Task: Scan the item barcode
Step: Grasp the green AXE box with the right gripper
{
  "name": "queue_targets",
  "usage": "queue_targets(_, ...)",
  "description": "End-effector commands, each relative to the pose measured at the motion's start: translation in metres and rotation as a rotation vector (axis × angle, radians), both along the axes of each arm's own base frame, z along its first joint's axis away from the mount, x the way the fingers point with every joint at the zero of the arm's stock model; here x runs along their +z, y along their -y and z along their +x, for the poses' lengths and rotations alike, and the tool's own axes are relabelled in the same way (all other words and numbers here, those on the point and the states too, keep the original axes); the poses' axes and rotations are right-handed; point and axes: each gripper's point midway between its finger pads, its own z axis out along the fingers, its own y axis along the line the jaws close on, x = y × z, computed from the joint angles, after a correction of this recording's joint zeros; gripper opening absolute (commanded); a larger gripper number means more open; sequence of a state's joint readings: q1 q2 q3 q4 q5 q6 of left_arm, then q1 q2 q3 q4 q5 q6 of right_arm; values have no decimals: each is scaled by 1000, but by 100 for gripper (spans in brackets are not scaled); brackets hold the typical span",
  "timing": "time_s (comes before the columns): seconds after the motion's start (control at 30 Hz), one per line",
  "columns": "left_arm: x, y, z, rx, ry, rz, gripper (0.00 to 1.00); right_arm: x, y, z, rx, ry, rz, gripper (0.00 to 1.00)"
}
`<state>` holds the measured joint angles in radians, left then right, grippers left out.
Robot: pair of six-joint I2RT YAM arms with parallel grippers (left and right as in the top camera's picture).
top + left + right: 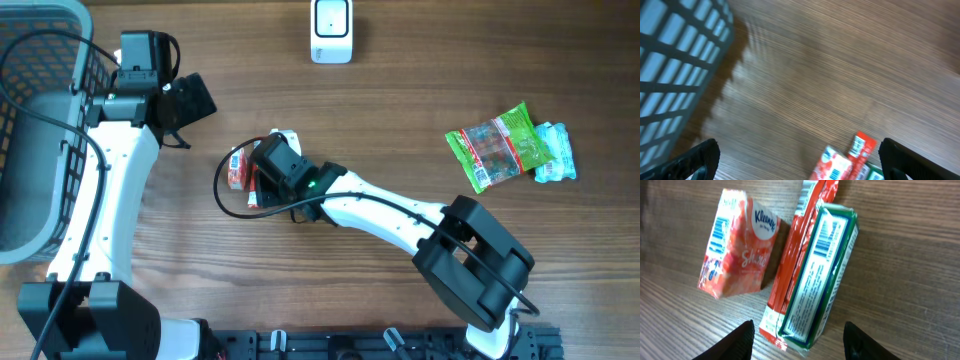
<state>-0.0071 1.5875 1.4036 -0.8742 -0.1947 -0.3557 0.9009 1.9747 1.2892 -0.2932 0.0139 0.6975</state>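
Three items lie together on the wooden table: a pink-and-white Kleenex pack [737, 245], a red packet [795, 265], and a green-edged box [822, 280] on its side with a barcode [827, 235] showing. My right gripper [800, 342] hangs open right over them, its fingers either side of the near ends of the red packet and the box, gripping nothing. Overhead, that gripper [262, 175] covers most of the cluster, with the Kleenex pack [236, 168] and bits of the others showing. My left gripper [190, 100] is wide open and empty, up and left of the cluster. The white scanner [331, 30] stands at the far edge.
A grey wire basket [30, 130] fills the left edge, beside the left arm. A green snack packet [500, 145] and a light blue packet [555, 152] lie at the right. The right arm's black cable loops left of the cluster.
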Motion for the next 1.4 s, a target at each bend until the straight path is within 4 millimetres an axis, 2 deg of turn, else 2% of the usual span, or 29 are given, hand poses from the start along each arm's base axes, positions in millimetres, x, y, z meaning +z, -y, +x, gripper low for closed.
queue_targets(0.0,6,-15,-1,32,6,71,100,6,2,11,-46,51,-17,54)
queue_targets(0.17,6,-15,-1,32,6,71,100,-1,-4,17,-48,69,1,52)
queue_targets(0.3,6,-15,-1,32,6,71,100,-22,-3,17,-48,51,-29,52)
queue_targets(0.5,6,-15,-1,32,6,71,100,-37,-1,16,-49,38,-52,49)
queue_targets(0.57,6,-15,-1,32,6,71,100,-38,2,16,-53,38,-67,44)
queue_targets(0.83,6,-15,-1,33,7,71,100,-38,12,21,-52,66,-112,43)
queue_targets(1.17,6,-15,-1,32,6,71,100,-27,-1,31,10,147,-81,43)
queue_targets(1.3,6,-15,-1,32,6,71,100,-26,-3,31,28,151,-81,32)
queue_targets(1.37,6,-15,-1,32,6,71,100,-27,-2,30,29,147,-87,32)
